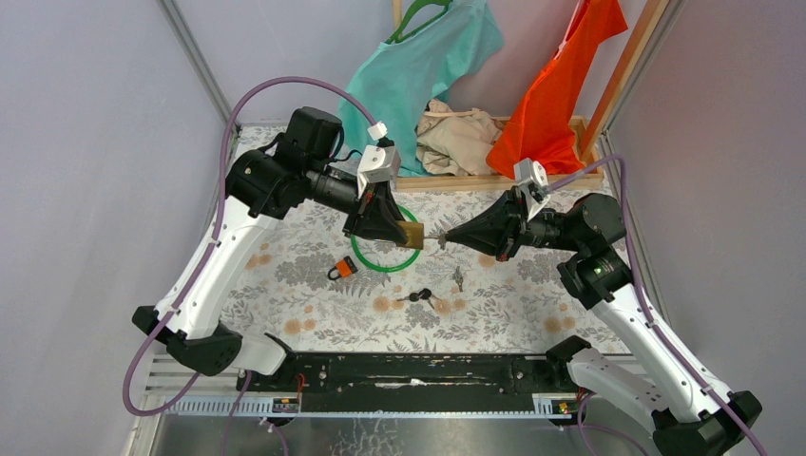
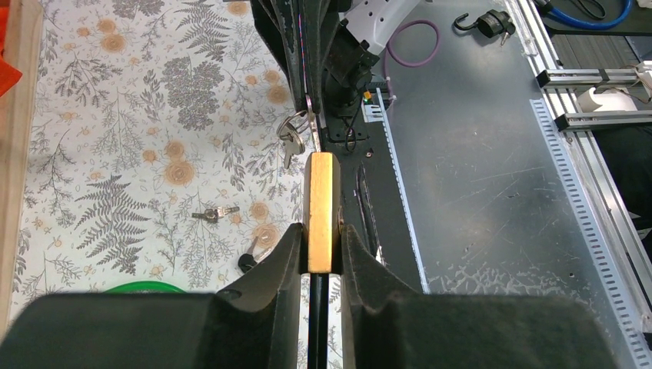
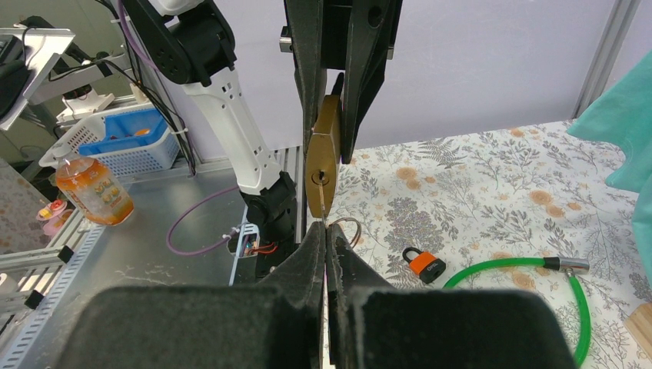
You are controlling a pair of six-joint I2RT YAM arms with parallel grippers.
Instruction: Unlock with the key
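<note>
My left gripper (image 1: 397, 228) is shut on a brass padlock (image 1: 412, 235) and holds it above the table; the lock also shows in the left wrist view (image 2: 321, 207) and the right wrist view (image 3: 324, 157). My right gripper (image 1: 449, 237) is shut on a key (image 3: 321, 201) whose blade sits in the lock's keyhole. A key ring (image 3: 352, 227) with a spare key (image 2: 291, 144) hangs beside the lock.
A small orange padlock (image 1: 344, 269) and a green cable loop (image 1: 385, 256) lie on the floral mat. Loose keys (image 1: 425, 298) and another key (image 1: 458, 278) lie nearer the front. A wooden rack with clothes (image 1: 456, 133) stands behind.
</note>
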